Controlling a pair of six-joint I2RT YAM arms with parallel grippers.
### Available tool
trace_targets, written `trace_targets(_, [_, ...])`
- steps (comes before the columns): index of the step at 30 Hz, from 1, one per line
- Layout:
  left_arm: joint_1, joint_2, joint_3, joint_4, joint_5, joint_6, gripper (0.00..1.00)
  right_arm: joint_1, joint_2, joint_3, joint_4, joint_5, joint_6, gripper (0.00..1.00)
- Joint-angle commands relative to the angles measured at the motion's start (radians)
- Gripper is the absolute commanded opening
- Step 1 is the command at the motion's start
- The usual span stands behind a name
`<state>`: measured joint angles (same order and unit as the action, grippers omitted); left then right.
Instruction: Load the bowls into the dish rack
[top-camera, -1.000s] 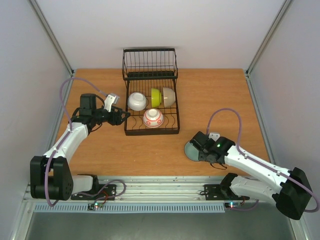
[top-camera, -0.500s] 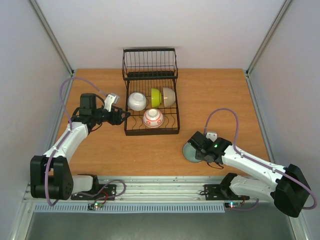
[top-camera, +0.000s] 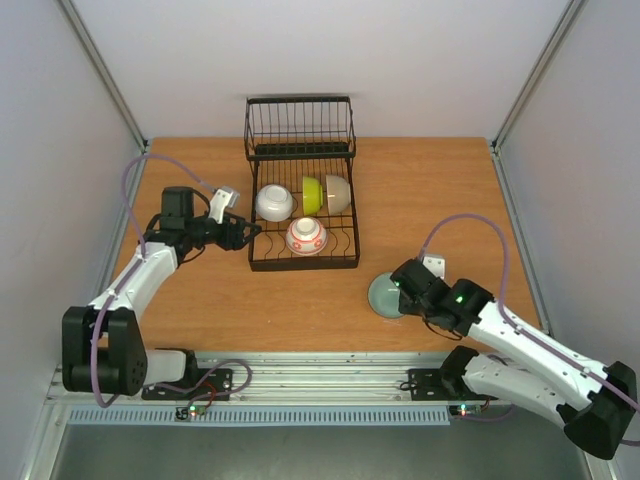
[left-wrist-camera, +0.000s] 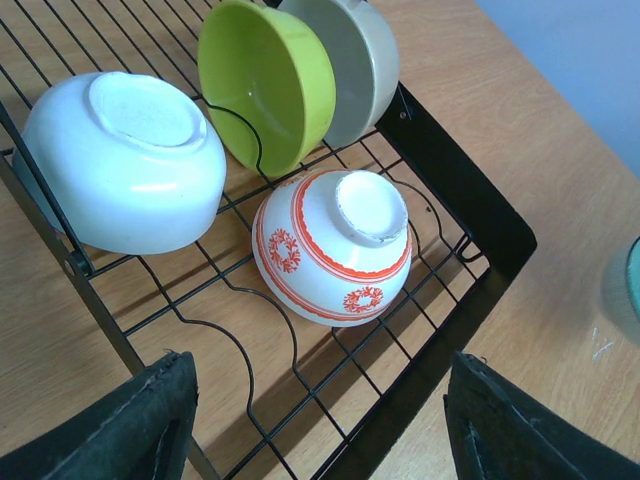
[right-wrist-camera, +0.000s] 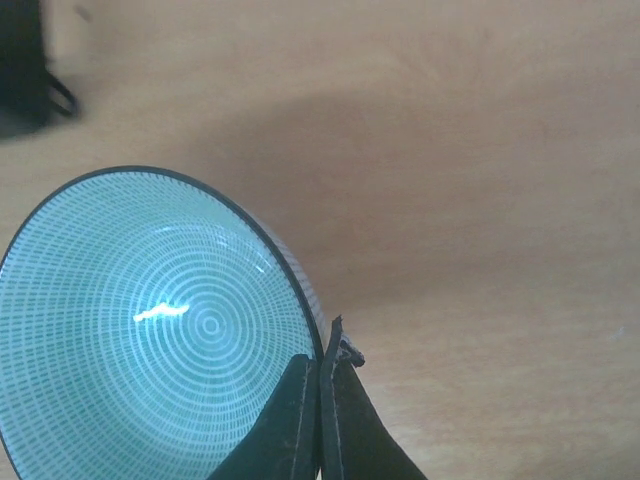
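Wooden table (top-camera: 430, 190), plain pale walls (top-camera: 420, 60)

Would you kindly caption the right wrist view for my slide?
Right gripper closed on the rim of the pale teal ceramic bowl, held in the air above wooden table.

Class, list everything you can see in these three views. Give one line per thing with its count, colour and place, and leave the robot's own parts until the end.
table: one, brown wood, under everything.
dish rack: one, black wire, far middle of the table.
white bowl: one, plain white, upside down in the rack's left part.
yellow-green bowl: one, on edge in the rack, right of the white bowl.
cream bowl: one, on edge right beside the yellow-green bowl.
red-patterned bowl: one, white with red, upside down in the rack's near row.
teal bowl: one, pale teal, outside the rack, to its near right.
cables: two, purple, one looping off each arm.
left hand: one, black, open, at the rack's left edge.
right hand: one, black, shut on the teal bowl's rim.
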<state>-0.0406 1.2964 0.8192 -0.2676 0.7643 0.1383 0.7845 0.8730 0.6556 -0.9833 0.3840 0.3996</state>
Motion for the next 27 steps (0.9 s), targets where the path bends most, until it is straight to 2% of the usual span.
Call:
trace_targets(1, [0.002,0.029,0.039,0.017,0.017,-0.002,0.68,0.003,-0.012,0.159,0.085,0.048,-0.125,0.01])
trace_targets(11, [0.002,0.023,0.044,0.003,0.004,0.004,0.68,0.06,0.369,0.404,0.344,0.051,-0.31,0.01])
trace_targets(18, [-0.007,0.031,0.092,-0.077,0.026,0.001,0.69,0.061,0.565,0.567,0.419,0.053,-0.383,0.01])
trace_targets(20, [-0.009,0.021,0.098,-0.093,0.035,0.001,0.74,0.061,0.627,0.605,0.424,0.052,-0.383,0.01])
trace_targets(27, [-0.021,-0.043,0.079,-0.102,0.073,0.019,0.76,0.061,0.742,0.679,0.457,0.028,-0.424,0.01])
